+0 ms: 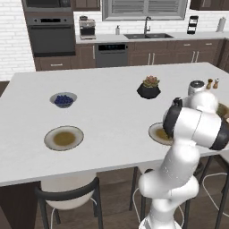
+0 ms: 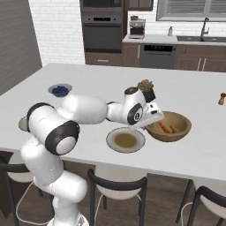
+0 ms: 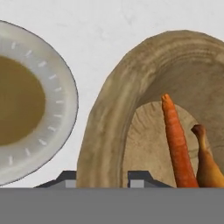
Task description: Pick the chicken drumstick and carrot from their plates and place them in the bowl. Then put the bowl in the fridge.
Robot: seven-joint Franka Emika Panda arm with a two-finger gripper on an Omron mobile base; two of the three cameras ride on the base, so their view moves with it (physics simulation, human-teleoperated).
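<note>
The wooden bowl [image 2: 177, 133] stands on the island, right of a bare plate [image 2: 112, 142]. Inside it lie the carrot [image 3: 177, 144] and the chicken drumstick [image 3: 208, 168], side by side. My gripper [image 3: 103, 181] is shut on the bowl's near wall [image 3: 107, 127], one fingertip outside and one inside the rim. In the right base view the hand [image 2: 152, 118] reaches down onto the bowl's left edge. The nearby plate [image 3: 59, 109] sits just left of the bowl. A second bare plate [image 1: 49, 138] lies far to the left. The fridge is out of view.
A small grey bowl of blueberries [image 1: 63, 99] and a black plant pot [image 1: 149, 89] stand farther back on the island. Shakers [image 1: 212, 83] sit at the right. Stools [image 1: 67, 197] line the island's near edge. Oven and sink are along the back wall.
</note>
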